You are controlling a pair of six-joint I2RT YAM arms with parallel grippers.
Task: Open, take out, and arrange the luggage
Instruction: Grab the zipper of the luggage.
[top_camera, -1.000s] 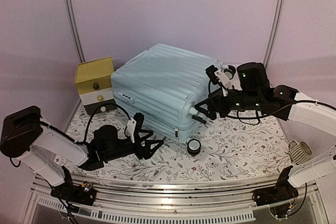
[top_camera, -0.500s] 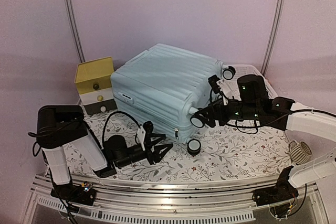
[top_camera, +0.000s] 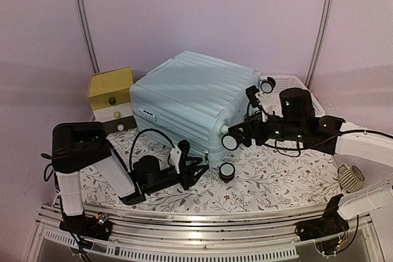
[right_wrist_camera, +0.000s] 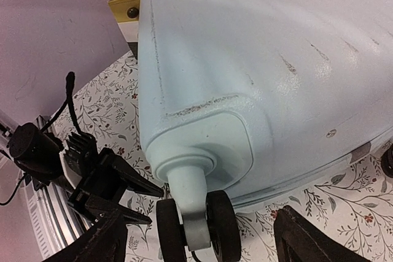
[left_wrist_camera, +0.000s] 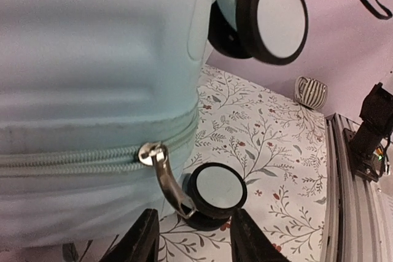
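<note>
A desk (top_camera: 276, 176) covered with a flower-print cloth carries everything. The luggage (top_camera: 196, 99), pale mint and ribbed, lies on its broad side in the middle of the desk, towards the far edge, with its zip closed along the near seam (left_wrist_camera: 73, 161). A white lattice basket (top_camera: 288, 84) stands behind it on the right. A yellow-topped drawer box (top_camera: 112, 99) stands just beside its left end.

The right end effector (top_camera: 236, 134) reaches in from the right at the near right corner of the luggage. Its fingers (right_wrist_camera: 104, 237) are spread wide, and the raised corner wheel (right_wrist_camera: 196, 228) sits between them. The pictures do not show any contact.

The left end effector (top_camera: 195, 173) hovers low over the desk just in front of the near side. It is partly open and holds nothing. A second wheel (left_wrist_camera: 215, 188) rests on the cloth just beyond its fingers. The metal zip pull (left_wrist_camera: 167, 179) hangs down from the seam, just ahead of the gap between the fingers.
</note>
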